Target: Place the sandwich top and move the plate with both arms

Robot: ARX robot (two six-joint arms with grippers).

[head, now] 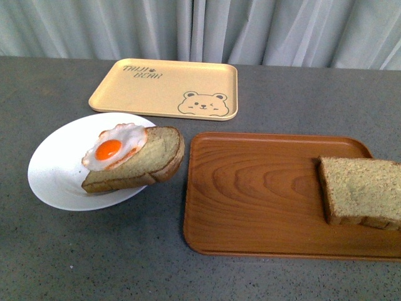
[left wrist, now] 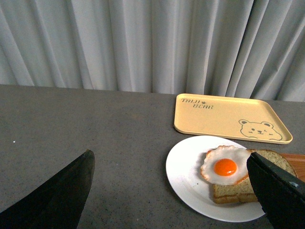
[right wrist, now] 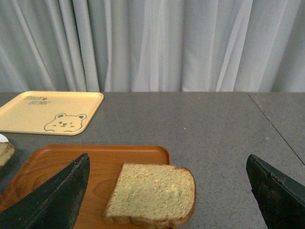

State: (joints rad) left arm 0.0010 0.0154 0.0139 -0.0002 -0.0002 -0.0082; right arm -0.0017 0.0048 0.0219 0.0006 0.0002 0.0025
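The plate (head: 53,169) sits on the table (head: 94,263) at left. Its egg-bearing slice (head: 147,164) overhangs the rim toward the wooden tray (head: 250,200), so a top set off-centre may tip it off. The sandwich top (head: 363,191) lies at the tray's right end. The left gripper (left wrist: 170,153) and right gripper (right wrist: 167,156) hold their jaws wide apart, empty, above the table.

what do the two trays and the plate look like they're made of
Brown tray: looks like wood or a wood-grain laminate, going by the curved grain lines and soft satin sheen. Yellow tray: probably plastic or melamine, since it is a flat matte colour with a printed bear. Plate: smooth plain white, likely glazed ceramic, though melamine can't be ruled out.
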